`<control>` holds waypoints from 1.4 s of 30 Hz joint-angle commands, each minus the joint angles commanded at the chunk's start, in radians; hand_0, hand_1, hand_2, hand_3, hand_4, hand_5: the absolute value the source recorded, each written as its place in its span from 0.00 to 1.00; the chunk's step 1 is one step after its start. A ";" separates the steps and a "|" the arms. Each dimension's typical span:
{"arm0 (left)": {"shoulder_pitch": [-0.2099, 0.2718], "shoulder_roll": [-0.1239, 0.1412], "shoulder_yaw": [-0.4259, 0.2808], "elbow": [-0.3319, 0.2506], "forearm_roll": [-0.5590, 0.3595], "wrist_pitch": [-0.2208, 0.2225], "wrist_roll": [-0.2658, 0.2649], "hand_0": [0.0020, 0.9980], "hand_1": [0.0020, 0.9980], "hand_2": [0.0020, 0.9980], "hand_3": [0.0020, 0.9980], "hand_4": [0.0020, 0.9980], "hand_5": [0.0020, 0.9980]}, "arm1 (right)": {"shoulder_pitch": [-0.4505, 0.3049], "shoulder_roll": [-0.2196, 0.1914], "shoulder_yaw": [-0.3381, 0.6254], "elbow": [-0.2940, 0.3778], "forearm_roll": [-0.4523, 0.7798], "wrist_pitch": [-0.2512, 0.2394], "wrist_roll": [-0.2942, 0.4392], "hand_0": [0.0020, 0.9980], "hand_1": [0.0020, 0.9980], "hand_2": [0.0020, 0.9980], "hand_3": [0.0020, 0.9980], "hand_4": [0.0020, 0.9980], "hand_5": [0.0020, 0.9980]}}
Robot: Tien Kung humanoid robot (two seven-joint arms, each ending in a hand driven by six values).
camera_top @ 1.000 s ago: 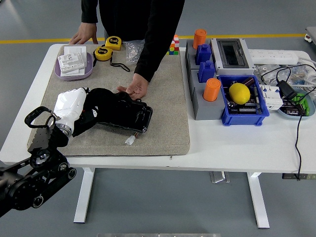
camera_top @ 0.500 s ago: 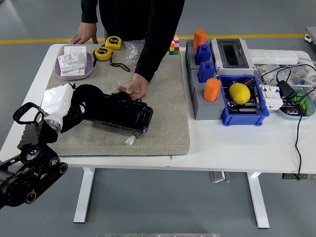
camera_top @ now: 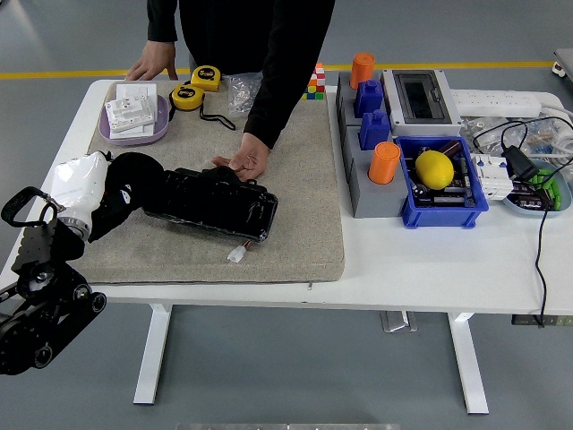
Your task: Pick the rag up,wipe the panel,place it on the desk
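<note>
Black cloth rag: soft, light, bunches easily; pinch a fold. Left hand clenched on it at glossy black panel's left end.

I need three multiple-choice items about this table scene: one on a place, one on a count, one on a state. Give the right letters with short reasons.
1. Where is the yellow ball?
A. in the blue bin
B. on the grey mat
C. in the purple tray

2. How many orange cups?
A. one
B. two
C. four

3. What is the left hand doing?
A. hanging empty
B. holding a black rag at the black panel
C. gripping a tape measure

Answers: 1 A, it lies inside the bin; 2 B, one at the back, one nearer; 3 B, the rag lies under the hand at the panel's left end.
</note>
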 joint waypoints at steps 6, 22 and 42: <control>0.012 -0.001 -0.026 0.019 -0.004 0.015 -0.015 0.25 0.22 0.57 0.52 0.33 0.00 | 0.000 0.002 0.003 0.003 -0.003 -0.002 0.000 0.74 0.66 0.70 0.62 1.00 0.57; 0.026 -0.005 -0.013 0.135 -0.095 0.107 -0.138 0.30 0.43 0.58 0.53 0.36 0.00 | -0.002 0.001 0.004 0.008 -0.007 -0.007 -0.003 0.74 0.66 0.70 0.62 1.00 0.57; 0.047 -0.011 -0.005 0.188 -0.145 0.092 -0.181 0.39 0.75 0.79 0.58 0.63 0.13 | -0.009 0.000 -0.006 0.007 -0.004 -0.005 -0.003 0.74 0.65 0.70 0.62 1.00 0.56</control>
